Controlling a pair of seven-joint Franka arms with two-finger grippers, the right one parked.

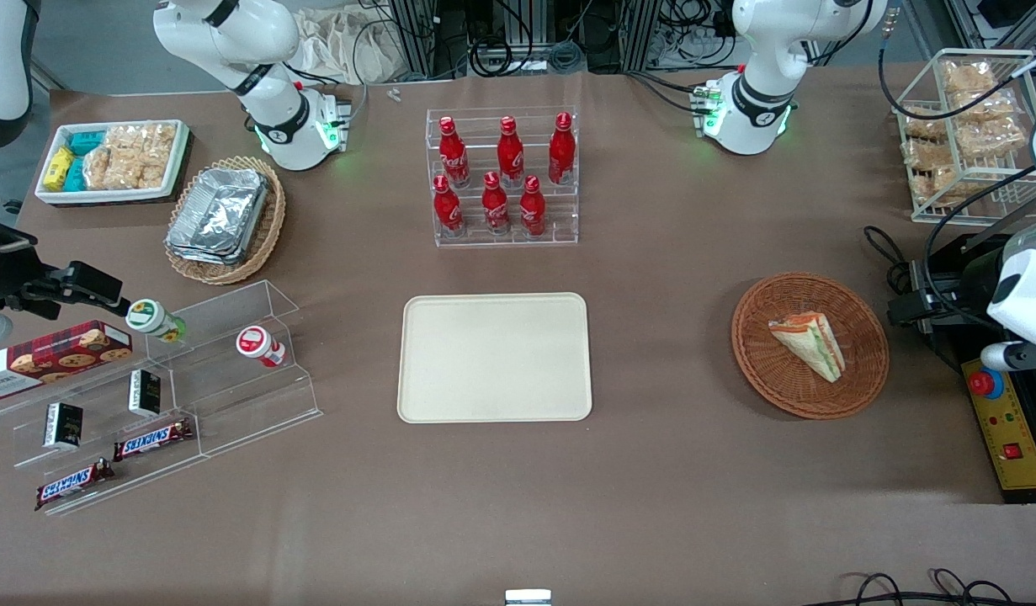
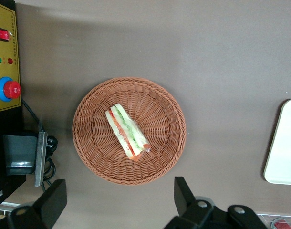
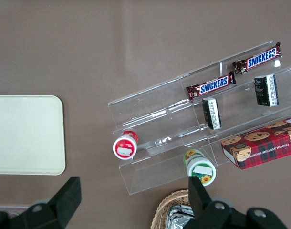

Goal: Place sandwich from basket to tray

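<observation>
Toward the parked arm's end of the table I see a white bin of snack packets [image 1: 112, 160], an oval wicker basket with foil containers [image 1: 225, 219] nearer the front camera than the bin, and a clear stepped shelf [image 1: 160, 396] holding a cookie box [image 1: 53, 357], two small cups [image 1: 261, 346] and two Snickers bars [image 1: 151, 438]. At the middle of the table a clear rack of six red bottles [image 1: 502, 175] stands, and the tray [image 1: 495, 357], cream-beige and flat, lies nearer the front camera than that rack, with nothing on it. Well apart from the tray, toward my end of the table, sits the basket [image 1: 810, 343], round and reddish-brown. The sandwich [image 2: 127, 131] lies inside the basket, roughly at its middle, a wrapped wedge on its side with the green and red filling layers showing along the cut edge. A yellow control box with a red button [image 2: 5, 62] is beside the basket. My gripper [image 2: 117, 202] hangs above the table just off the basket's rim, its two dark fingers [image 2: 186, 194] spread wide apart and holding nothing
</observation>
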